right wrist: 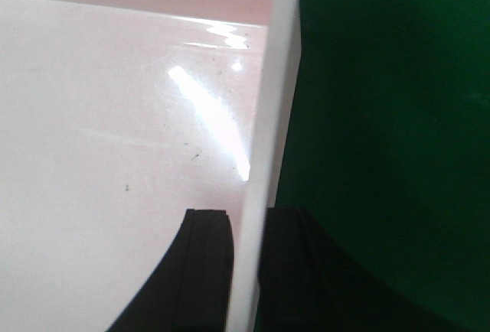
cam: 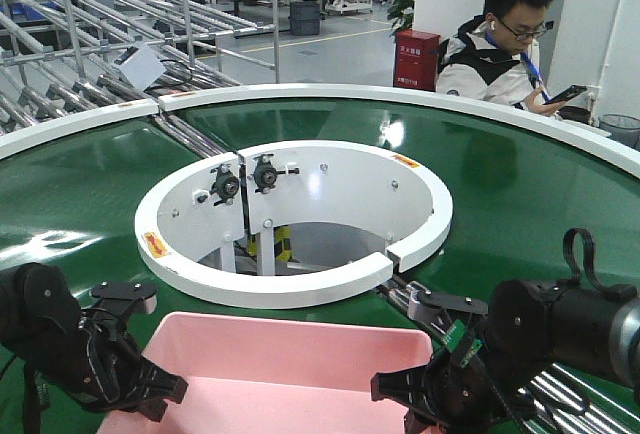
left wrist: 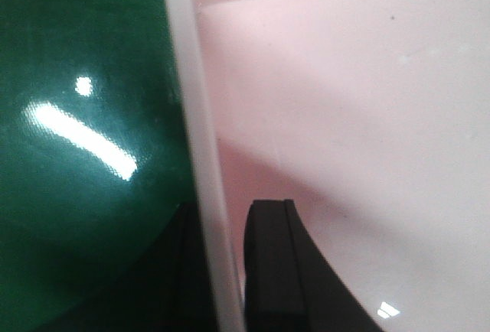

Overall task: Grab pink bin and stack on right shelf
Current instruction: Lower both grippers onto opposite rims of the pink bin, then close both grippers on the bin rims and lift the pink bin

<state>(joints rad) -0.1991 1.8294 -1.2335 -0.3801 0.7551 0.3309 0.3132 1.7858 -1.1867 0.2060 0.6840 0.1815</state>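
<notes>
Front view: pink bin (cam: pixel 290 369) sits at the bottom centre on the near edge of the green conveyor belt (cam: pixel 500 189), in front of the white inner ring (cam: pixel 300 284). Its visible span runs left-right between the arms. Left gripper (cam: pixel 160 389) is at the bin's left end wall and right gripper (cam: pixel 400 394) at its right end wall, so both are equally near. Right shelf isn't in view.

Left wrist: jaws straddle the bin rim (left wrist: pixel 203 156), with one finger (left wrist: pixel 272 271) inside over the pink floor and the other outside over the belt. There's a thin sliver of pink between the inner pad and the wall, so I can't tell whether it's clamped.

Right wrist: same layout, mirrored. The rim (right wrist: pixel 256 118) runs straight up between the pads, with the inner finger (right wrist: pixel 203 271) on the bin side. Both pads look flush on the wall, so I read this as clamped on the bin.

The coming move is a two-arm lift, so I'd confirm the left grip first. Can't tell if the bin is off the belt yet.
</notes>
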